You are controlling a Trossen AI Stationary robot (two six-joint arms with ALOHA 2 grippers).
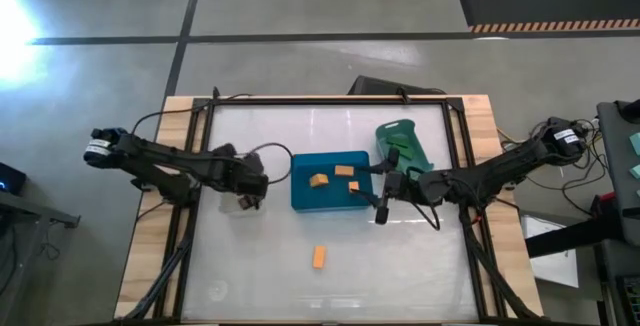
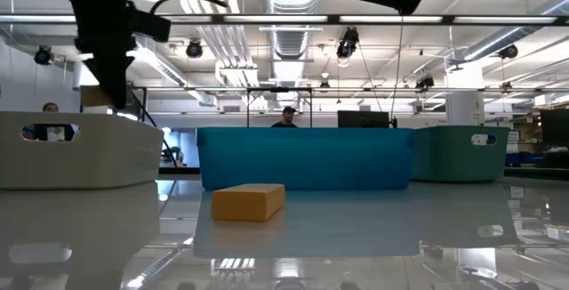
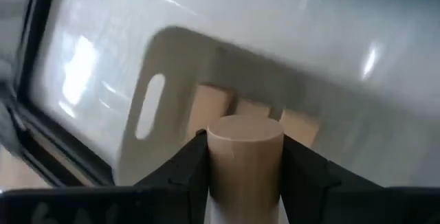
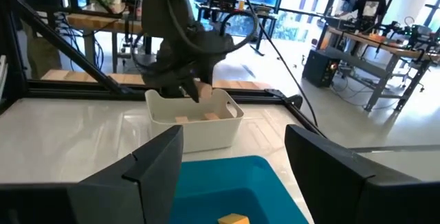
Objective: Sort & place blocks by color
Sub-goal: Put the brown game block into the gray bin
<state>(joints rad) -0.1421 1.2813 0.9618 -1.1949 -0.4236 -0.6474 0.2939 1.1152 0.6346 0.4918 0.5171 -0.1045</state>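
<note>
Both arms are dark, near black, built of slim jointed links. The left arm (image 1: 165,164), at the frame's left, ends outward in a rounded joint with a pale ring, and a thin black cable loops beside its wrist. The right arm (image 1: 500,173), at the frame's right, has a like joint at its outer end, with cables trailing by it. The right fingers (image 4: 155,165), at the frame's bottom, are broad, flat, matt black plates with angled edges.
</note>
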